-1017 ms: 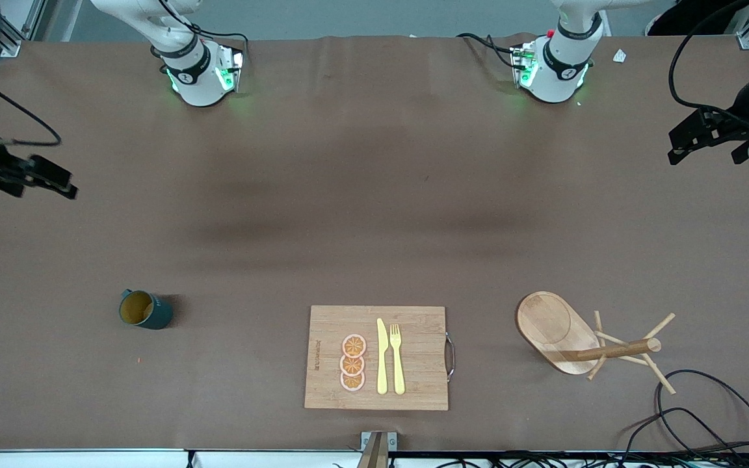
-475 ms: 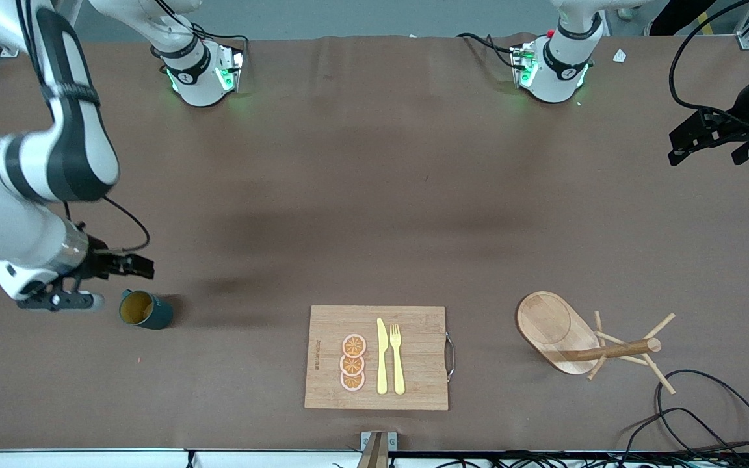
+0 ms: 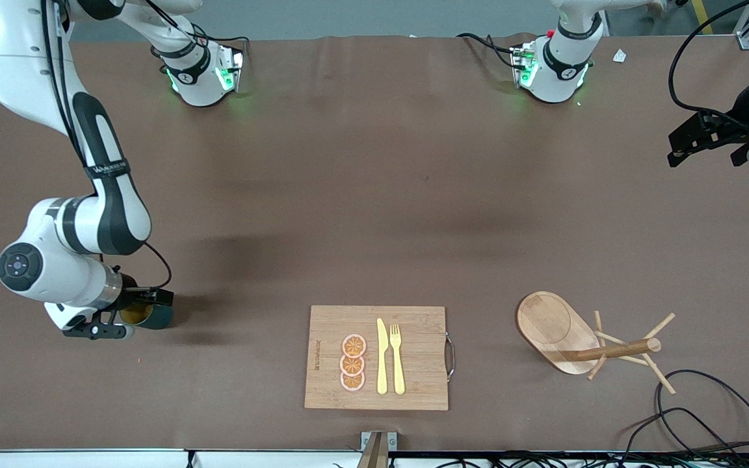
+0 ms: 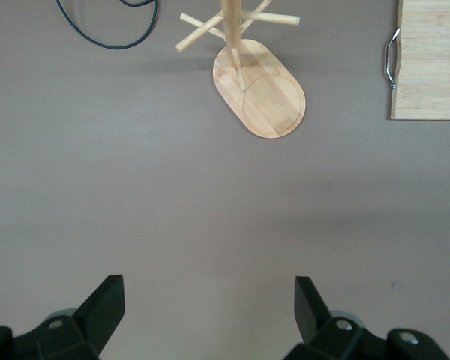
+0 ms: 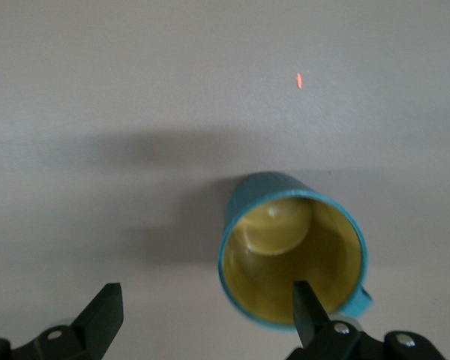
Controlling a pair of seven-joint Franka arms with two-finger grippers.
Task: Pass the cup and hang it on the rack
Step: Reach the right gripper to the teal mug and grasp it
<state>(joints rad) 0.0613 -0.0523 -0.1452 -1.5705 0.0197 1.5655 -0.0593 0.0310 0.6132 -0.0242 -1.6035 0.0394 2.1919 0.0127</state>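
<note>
- The right gripper (image 3: 144, 305) is held wide open over the cup (image 3: 153, 316), gripping nothing.
- The cup is stood upright toward the right arm's end of the table (image 3: 374, 195).
- The left gripper (image 3: 706, 140) is held open and empty, waiting, well apart from the rack (image 3: 576, 338).

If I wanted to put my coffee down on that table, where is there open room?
The widest bare stretch lies between the robots' bases and the cutting board. There is another patch between the cup and the board. It is tighter between the board and the rack, and around the cup, where the right gripper hangs open. The left gripper waits open at the table's edge.
</note>
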